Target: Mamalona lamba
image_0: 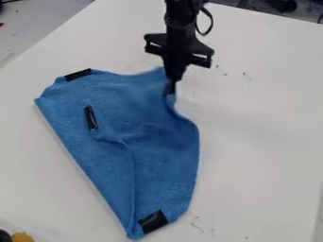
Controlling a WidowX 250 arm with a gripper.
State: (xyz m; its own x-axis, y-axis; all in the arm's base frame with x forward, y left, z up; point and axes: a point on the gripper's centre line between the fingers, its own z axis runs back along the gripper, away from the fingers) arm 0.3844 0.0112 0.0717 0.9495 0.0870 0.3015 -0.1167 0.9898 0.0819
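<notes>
A blue cloth (pixel 157 146) with strips of black tape lies on the white table, left of the middle. Part of it is folded over along a slanting lower-left edge, and small creases run across its centre. The black gripper (pixel 170 90) hangs down from the top of the view, shut on the cloth's upper right edge. That edge is pulled up into a peak between its fingers. One tape strip is at the upper left, another inward from it, and a third at the bottom tip.
A yellow-orange object (pixel 22 237) and a dark round one (pixel 5 235) sit at the bottom left corner. Small dark crumbs (pixel 244 73) dot the white table (pixel 265 132). Dark items and a cable lie beyond its far edge, top right.
</notes>
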